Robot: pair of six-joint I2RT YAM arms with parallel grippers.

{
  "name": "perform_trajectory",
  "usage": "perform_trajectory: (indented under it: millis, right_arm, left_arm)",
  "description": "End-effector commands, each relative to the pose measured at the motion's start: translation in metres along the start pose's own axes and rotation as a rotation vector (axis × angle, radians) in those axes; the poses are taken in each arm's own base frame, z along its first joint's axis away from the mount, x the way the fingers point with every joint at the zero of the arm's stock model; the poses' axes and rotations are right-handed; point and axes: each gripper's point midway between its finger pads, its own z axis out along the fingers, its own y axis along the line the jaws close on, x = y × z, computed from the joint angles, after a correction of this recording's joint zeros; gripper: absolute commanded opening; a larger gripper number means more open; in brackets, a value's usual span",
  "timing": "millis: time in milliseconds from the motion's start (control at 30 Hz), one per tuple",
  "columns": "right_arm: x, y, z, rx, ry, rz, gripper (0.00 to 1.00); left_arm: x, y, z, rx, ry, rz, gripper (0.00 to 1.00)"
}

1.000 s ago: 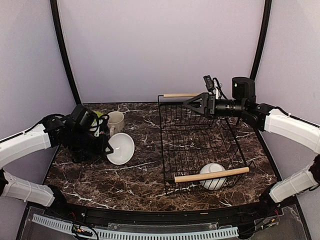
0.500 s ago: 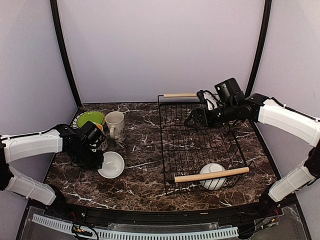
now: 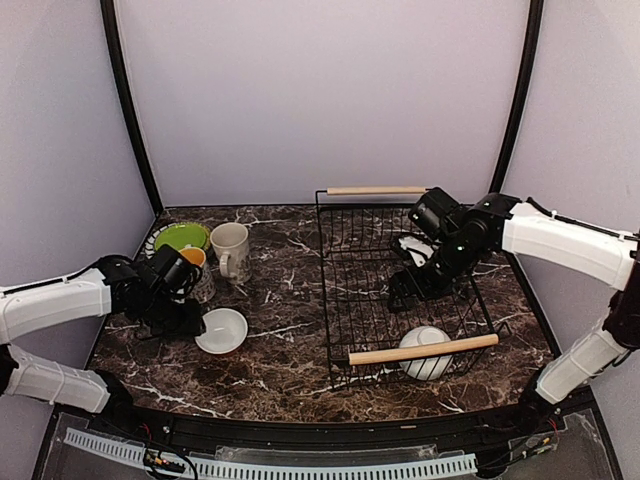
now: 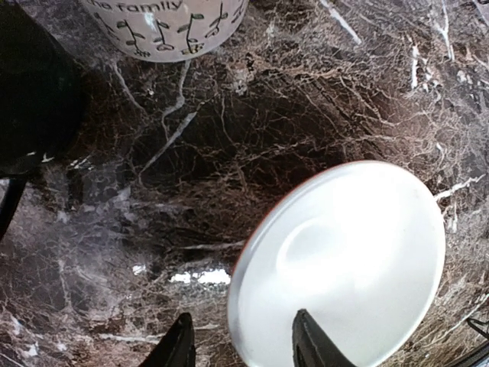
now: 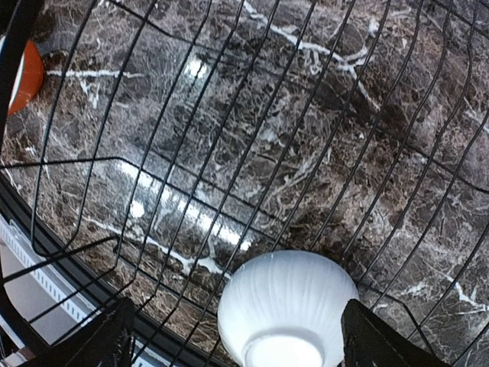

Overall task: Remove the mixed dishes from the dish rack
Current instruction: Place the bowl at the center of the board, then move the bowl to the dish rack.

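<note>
The black wire dish rack (image 3: 324,290) stands right of centre, with wooden handles at back and front. A white bowl (image 3: 425,352) lies upside down in its near end and also shows in the right wrist view (image 5: 286,306). My right gripper (image 3: 405,290) (image 5: 244,340) hangs wide open and empty above the bowl. The orange bowl (image 3: 222,330), white inside, rests flat on the table. My left gripper (image 3: 190,322) (image 4: 244,348) is open, its fingers straddling the near rim of this bowl (image 4: 344,260). The cream mug (image 3: 231,247), lime-green plate (image 3: 181,237) and patterned mug (image 4: 164,27) stand at back left.
The patterned mug with orange inside (image 3: 196,262) stands just behind my left gripper. A grey patterned plate edge (image 3: 153,240) peeks from under the green plate. The front wooden handle (image 3: 423,349) crosses above the white bowl. Rack wires (image 5: 229,176) surround my right gripper.
My left gripper has lowered the orange bowl from a tilted hold to flat on the table and opened. My right gripper has swung from the rack's back rim down into the rack, toward the white bowl.
</note>
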Motion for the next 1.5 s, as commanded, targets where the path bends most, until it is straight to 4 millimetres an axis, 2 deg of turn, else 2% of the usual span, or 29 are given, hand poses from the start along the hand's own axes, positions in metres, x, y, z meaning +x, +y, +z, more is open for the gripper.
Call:
perform_trajectory:
  millis: [0,133,233,300,400,500,533,567,600,633,767,867,1000,1100,1267,1367,1467]
  right_arm:
    - [0.024,0.002,-0.015,0.02,0.092,0.006,0.84]
    - [0.038,0.008,-0.019,-0.008,0.13,0.022,0.68]
    - [0.045,0.012,-0.018,-0.034,0.143,0.036,0.56]
    - [0.05,0.014,-0.016,-0.052,0.167,0.048,0.51]
    - [0.056,0.015,-0.012,-0.056,0.184,0.058,0.5]
    - [0.062,0.01,-0.006,-0.024,0.217,0.081,0.51]
    - [0.063,0.008,-0.004,-0.012,0.221,0.091,0.51]
    - [0.064,0.004,-0.002,0.007,0.224,0.096,0.53]
    - [0.064,0.001,0.001,0.023,0.227,0.105,0.54]
    - [0.066,-0.001,0.004,0.033,0.234,0.112,0.55]
    - [0.071,-0.002,0.019,0.03,0.255,0.133,0.6]
    - [0.074,-0.008,0.029,0.06,0.27,0.149,0.6]
    - [0.059,-0.004,0.037,0.041,0.221,0.156,0.6]
    - [0.037,-0.002,0.045,0.042,0.145,0.187,0.61]
    - [-0.004,0.013,0.071,-0.036,0.027,0.219,0.63]
    - [-0.043,0.021,0.076,-0.054,-0.071,0.205,0.67]
    - [-0.069,0.028,0.079,-0.056,-0.102,0.18,0.72]
  left_arm:
    - [-0.009,0.011,-0.022,0.001,-0.101,-0.031,0.51]
    - [-0.032,0.003,-0.057,0.07,-0.236,-0.021,0.56]
    - [-0.06,-0.004,-0.093,0.111,-0.395,0.033,0.61]
    - [-0.081,-0.014,-0.117,0.141,-0.499,0.076,0.64]
    - [-0.115,-0.038,-0.152,0.206,-0.634,0.131,0.66]
    - [-0.147,-0.072,-0.187,0.277,-0.712,0.211,0.67]
    - [-0.158,-0.081,-0.207,0.312,-0.76,0.216,0.68]
    - [-0.163,-0.091,-0.205,0.323,-0.752,0.25,0.68]
    - [-0.172,-0.1,-0.221,0.355,-0.793,0.256,0.68]
    - [-0.176,-0.109,-0.222,0.375,-0.793,0.283,0.69]
    - [-0.191,-0.139,-0.247,0.463,-0.83,0.361,0.72]
    - [-0.19,-0.157,-0.246,0.508,-0.819,0.468,0.79]
    - [-0.188,-0.15,-0.224,0.439,-0.802,0.493,0.84]
    - [-0.188,-0.144,-0.214,0.409,-0.806,0.494,0.84]
    - [-0.184,-0.139,-0.196,0.381,-0.791,0.505,0.84]
    - [-0.18,-0.135,-0.186,0.363,-0.773,0.506,0.84]
    - [-0.179,-0.135,-0.185,0.362,-0.773,0.51,0.84]
